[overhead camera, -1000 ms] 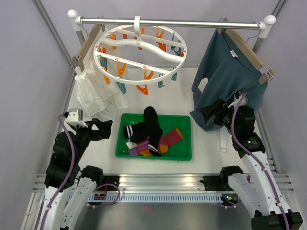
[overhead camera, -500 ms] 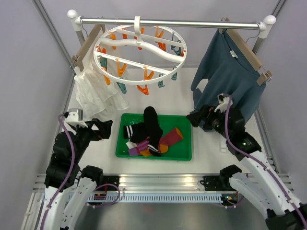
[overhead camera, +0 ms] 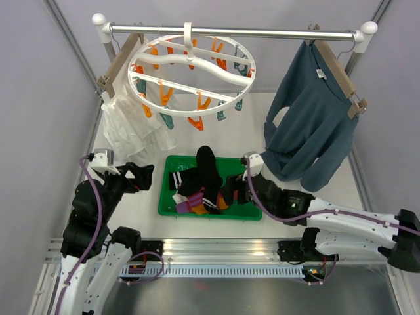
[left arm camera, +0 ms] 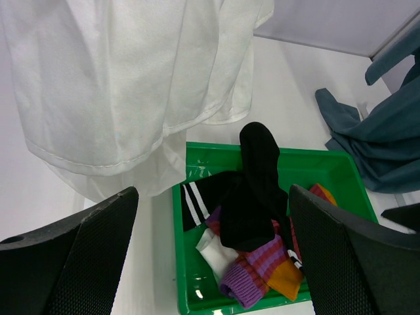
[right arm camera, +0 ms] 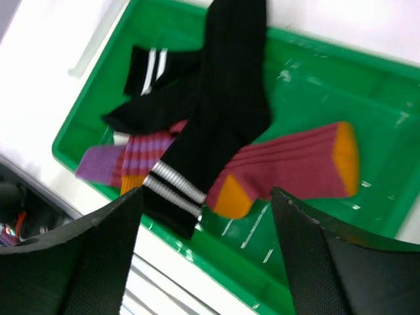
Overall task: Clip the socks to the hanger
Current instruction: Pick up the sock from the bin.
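Several socks (overhead camera: 200, 184) lie piled in a green tray (overhead camera: 169, 211): black ones with white stripes (right arm camera: 172, 186), and a maroon-and-orange one (right arm camera: 289, 167). In the left wrist view the pile (left arm camera: 252, 216) also shows a white sock. The round white hanger (overhead camera: 190, 69) with orange and teal clips hangs from the rail at the back. My right gripper (overhead camera: 231, 188) is open and empty over the tray's right part, just above the maroon sock. My left gripper (overhead camera: 139, 177) is open and empty, left of the tray.
A teal-blue shirt (overhead camera: 312, 121) on a wooden hanger hangs at the right of the rail (overhead camera: 262, 30). A white sheer garment (overhead camera: 131, 128) on a wooden hanger hangs at the left, close above my left gripper. A white strip lies on the table beside the tray (right arm camera: 98, 46).
My right arm has swung from the shirt at the right leftward and down over the green tray. The left arm has not moved.
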`<state>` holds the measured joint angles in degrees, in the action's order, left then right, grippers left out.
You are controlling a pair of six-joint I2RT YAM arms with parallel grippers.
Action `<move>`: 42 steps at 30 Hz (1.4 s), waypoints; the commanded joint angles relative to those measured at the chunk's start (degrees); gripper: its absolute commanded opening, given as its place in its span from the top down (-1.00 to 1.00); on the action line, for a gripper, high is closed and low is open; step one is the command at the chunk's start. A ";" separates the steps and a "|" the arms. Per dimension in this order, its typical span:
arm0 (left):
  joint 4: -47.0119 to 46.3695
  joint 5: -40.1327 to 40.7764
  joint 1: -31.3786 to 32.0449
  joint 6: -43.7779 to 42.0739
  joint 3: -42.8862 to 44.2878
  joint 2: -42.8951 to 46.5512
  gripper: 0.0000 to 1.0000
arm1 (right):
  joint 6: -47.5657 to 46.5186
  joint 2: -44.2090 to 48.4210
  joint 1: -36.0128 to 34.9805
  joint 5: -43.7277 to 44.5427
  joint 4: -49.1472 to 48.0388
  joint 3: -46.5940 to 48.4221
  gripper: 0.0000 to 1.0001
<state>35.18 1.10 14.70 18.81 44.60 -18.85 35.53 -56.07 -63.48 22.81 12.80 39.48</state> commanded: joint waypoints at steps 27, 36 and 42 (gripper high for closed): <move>-0.37 -0.84 -0.28 0.70 -0.04 -1.54 -1.00 | -13.38 -25.75 -16.85 11.73 -14.91 4.99 -0.30; -0.37 -2.77 -0.28 0.70 -0.04 -1.98 -1.00 | -14.79 -28.74 -16.76 13.14 -14.64 5.60 0.08; -0.90 -5.05 -0.28 0.53 0.05 -2.15 -0.99 | -15.14 -28.31 -15.62 14.01 -13.86 5.60 0.48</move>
<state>35.22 -0.84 14.70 18.81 44.60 -20.45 20.75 -84.51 -79.70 34.54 -0.45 42.96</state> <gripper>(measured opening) 0.994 0.298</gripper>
